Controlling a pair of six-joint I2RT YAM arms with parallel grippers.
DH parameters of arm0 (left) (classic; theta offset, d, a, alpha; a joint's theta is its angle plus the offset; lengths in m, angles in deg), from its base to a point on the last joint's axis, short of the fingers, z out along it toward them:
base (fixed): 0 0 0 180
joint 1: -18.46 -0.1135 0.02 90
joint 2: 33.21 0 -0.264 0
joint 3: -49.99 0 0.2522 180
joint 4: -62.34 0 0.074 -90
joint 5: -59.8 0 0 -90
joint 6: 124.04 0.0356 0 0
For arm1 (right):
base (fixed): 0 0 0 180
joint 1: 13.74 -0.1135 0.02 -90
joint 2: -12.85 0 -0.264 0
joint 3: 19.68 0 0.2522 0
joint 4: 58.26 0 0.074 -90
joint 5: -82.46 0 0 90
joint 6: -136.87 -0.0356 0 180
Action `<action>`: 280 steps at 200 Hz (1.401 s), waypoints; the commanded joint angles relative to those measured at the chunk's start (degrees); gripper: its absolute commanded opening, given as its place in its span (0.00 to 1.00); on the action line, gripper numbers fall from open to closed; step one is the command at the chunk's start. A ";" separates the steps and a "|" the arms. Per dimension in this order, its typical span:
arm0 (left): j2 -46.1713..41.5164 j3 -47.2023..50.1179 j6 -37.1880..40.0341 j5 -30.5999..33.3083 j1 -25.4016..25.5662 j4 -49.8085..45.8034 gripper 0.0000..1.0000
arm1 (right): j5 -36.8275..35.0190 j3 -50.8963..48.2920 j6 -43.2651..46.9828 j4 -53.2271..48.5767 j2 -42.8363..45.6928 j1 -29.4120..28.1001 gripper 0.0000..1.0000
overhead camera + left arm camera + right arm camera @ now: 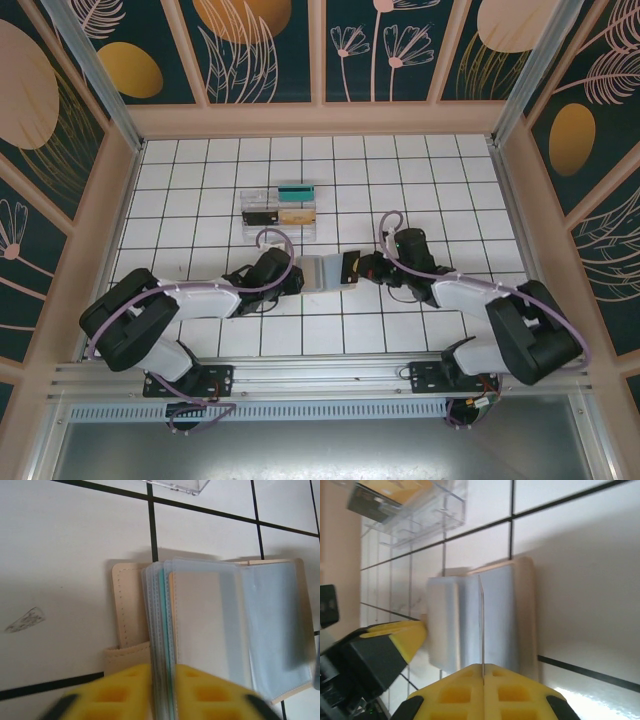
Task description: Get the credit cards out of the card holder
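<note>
Two yellow fingers of the right gripper are pressed together on a thin credit card, which the right wrist view shows edge-on, standing upright over the open card holder in mid-frame. Whether its far edge is free of the sleeve cannot be told. At the bottom of the left wrist view, the left gripper has its fingers narrowly parted with the holder's clear sleeves running between them. Whether they press on the sleeves cannot be told. A teal edge among those sleeves may be another card inside. From above, the holder lies just below centre between both grippers, and the clear tray above it carries a teal card, a black card and a tan-gold card. The step in hand looks like drawing one card out. Next, the right arm likely needs to pull it clear and hand it over to the left gripper, which leaves the holder to take it
</note>
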 commanded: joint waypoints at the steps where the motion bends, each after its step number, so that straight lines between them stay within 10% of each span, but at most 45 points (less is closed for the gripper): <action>1: -6.02 -2.23 1.27 2.94 -0.26 -6.52 0.42 | 1.28 0.77 2.54 -1.68 3.98 0.19 0.00; 16: -10.51 -2.82 1.85 3.05 -0.25 -6.85 0.60 | 1.67 1.08 3.28 -0.77 5.89 0.25 0.00; 44: -17.49 -2.12 1.79 -1.58 -0.31 -0.68 0.64 | 4.08 0.49 2.55 5.36 8.00 0.30 0.00; 137: -15.94 0.42 -5.18 -17.68 -0.27 20.15 0.42 | 15.56 -3.91 -4.31 31.10 8.70 0.39 0.00; 236: -12.81 1.65 -7.96 -24.37 -0.25 29.51 0.23 | 19.70 -5.69 -6.12 37.22 9.18 -0.23 0.00; 280: -13.20 2.08 -8.31 -25.73 -0.25 31.52 0.00 | 19.74 -5.52 -5.81 37.08 8.11 -0.58 0.04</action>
